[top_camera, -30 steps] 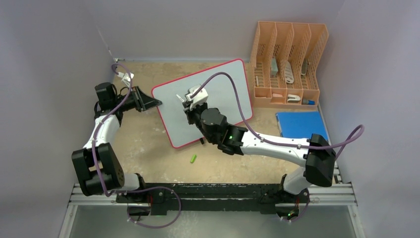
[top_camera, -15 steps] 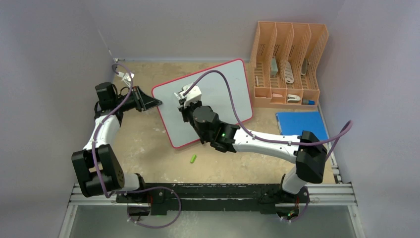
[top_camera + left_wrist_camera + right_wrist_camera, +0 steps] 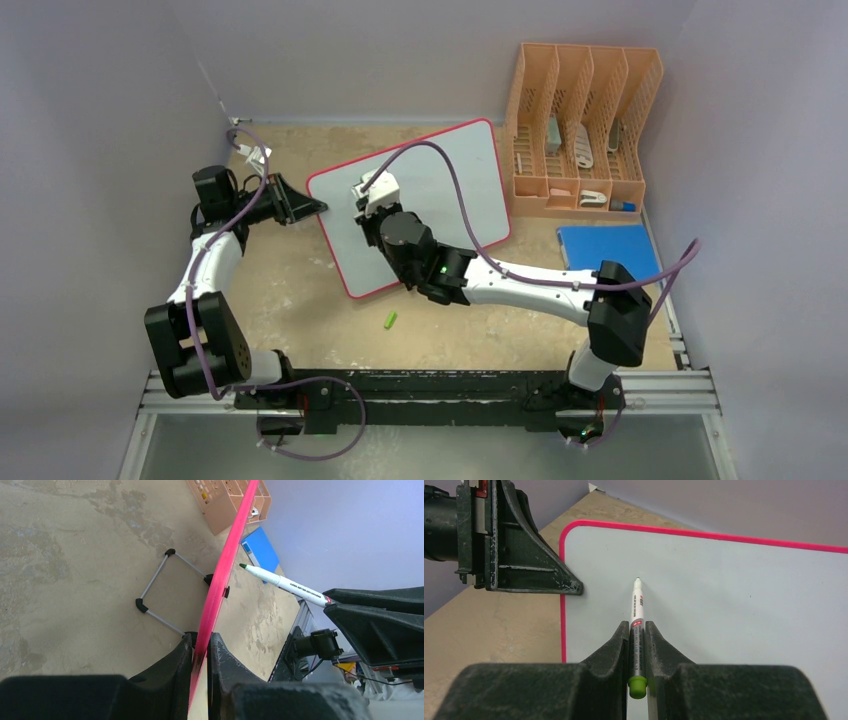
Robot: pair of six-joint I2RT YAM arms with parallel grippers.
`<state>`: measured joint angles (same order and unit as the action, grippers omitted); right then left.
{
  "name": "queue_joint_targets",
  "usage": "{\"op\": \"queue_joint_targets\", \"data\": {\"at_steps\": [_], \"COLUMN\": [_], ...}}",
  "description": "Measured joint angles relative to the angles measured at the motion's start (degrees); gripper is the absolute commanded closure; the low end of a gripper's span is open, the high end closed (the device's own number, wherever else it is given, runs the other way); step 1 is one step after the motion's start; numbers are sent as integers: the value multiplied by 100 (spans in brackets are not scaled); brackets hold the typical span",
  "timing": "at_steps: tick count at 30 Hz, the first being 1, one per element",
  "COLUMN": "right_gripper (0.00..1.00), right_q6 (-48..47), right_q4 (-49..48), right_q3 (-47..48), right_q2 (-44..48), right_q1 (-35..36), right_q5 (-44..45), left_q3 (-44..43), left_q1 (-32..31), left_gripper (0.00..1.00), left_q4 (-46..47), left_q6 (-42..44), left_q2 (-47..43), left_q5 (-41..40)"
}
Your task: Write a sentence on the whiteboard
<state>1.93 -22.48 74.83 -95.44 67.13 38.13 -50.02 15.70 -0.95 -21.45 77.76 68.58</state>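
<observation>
The whiteboard (image 3: 440,185) is pale grey with a red rim and stands tilted on a wire stand (image 3: 156,587). No green letters show on it. My left gripper (image 3: 316,208) is shut on its left rim (image 3: 227,562), one finger (image 3: 175,667) on each side. My right gripper (image 3: 366,200) is shut on a white marker (image 3: 637,611) with a green end. The marker points at the board's upper left part (image 3: 724,605). In the left wrist view the green tip of the marker (image 3: 287,583) is a small gap away from the board's face.
An orange file organiser (image 3: 585,120) stands at the back right. A flat blue rectangle (image 3: 610,250) lies in front of it. A small green cap (image 3: 391,320) lies on the table near the board's lower edge. Walls close in on both sides.
My right gripper has moved left and a little back across the board with the marker, towards the board's upper left. The left gripper and the board have not moved.
</observation>
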Motion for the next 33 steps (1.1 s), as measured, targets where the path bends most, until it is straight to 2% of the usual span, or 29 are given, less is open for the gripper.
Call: {"op": "queue_joint_targets", "data": {"at_steps": [33], "right_gripper": [100], "right_q6": [-63], "right_q4": [35], "right_q3": [299], "right_q2": [-278], "right_q1": [4], "right_q5": [33], "left_q3": [0], "left_q1": [-11], "left_gripper": [100], "left_q4": [-4], "left_q6": [7], "left_q2": [-11], "left_q5": [-22]}}
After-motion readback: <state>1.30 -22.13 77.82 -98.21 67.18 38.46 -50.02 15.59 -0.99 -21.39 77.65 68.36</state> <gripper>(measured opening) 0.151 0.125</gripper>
